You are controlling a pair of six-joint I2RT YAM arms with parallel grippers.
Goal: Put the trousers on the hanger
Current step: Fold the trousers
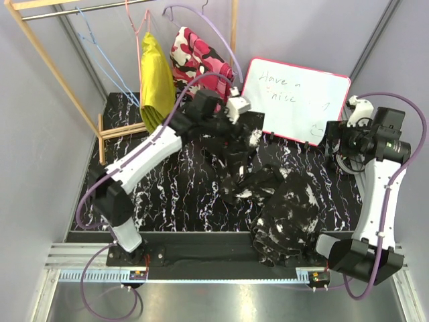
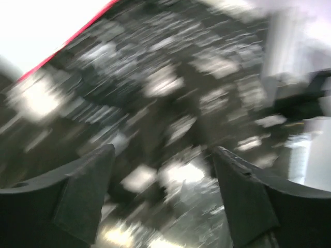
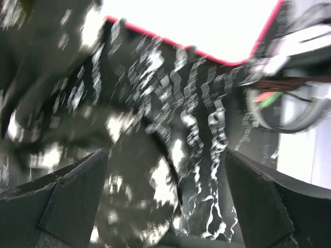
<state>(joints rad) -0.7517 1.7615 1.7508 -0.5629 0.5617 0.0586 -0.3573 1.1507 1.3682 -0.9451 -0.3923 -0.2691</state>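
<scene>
The black trousers (image 1: pixel 285 208) with white blotches lie crumpled on the table, from the middle down to the near right. One raised fold reaches up under my left gripper (image 1: pixel 247 129). In the blurred left wrist view, that gripper (image 2: pixel 163 173) has its jaws wide apart above the blotched cloth (image 2: pixel 170 129), gripping nothing. My right gripper (image 1: pixel 334 137) hovers at the right by the whiteboard. Its jaws (image 3: pixel 165 196) stand open over the table beside the trousers (image 3: pixel 139 201) without touching them. The light-blue hanger (image 1: pixel 100 64) hangs on the wooden rack at the back left.
A wooden rack (image 1: pixel 57 64) at the back left also carries a pink hanger (image 1: pixel 141 30), a lilac hanger (image 1: pixel 218 30), a yellow garment (image 1: pixel 155 84) and a pink camouflage garment (image 1: pixel 198 60). A red-edged whiteboard (image 1: pixel 295 100) leans at the back right.
</scene>
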